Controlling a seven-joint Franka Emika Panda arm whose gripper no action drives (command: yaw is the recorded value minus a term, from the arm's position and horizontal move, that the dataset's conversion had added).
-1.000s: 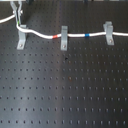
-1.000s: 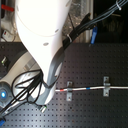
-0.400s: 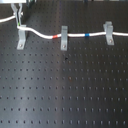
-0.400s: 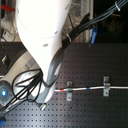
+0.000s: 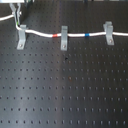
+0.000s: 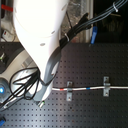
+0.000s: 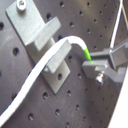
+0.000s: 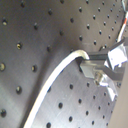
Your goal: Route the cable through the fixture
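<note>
Your long thin white cable (image 5: 75,35) lies across the black perforated board (image 5: 65,90), and in the first exterior view it is seated in the slotted tops of the three small grey metal upright clips: the one on the first exterior view's left (image 5: 22,36), the middle one (image 5: 63,37) and the one on the first exterior view's right (image 5: 108,32). Its red band (image 5: 56,35) sits just beside the middle clip, and its blue band (image 5: 87,35) lies between the middle and right clips. In the first wrist view your grey metal gripper (image 7: 95,64) is clamped on the cable (image 7: 55,60) at its green mark (image 7: 87,54), just past the left clip (image 7: 47,47), through whose slot the cord runs. Against the pictures from a second ago, the cable and the clips show no change you could make out, but the big white arm has shifted slightly.
</note>
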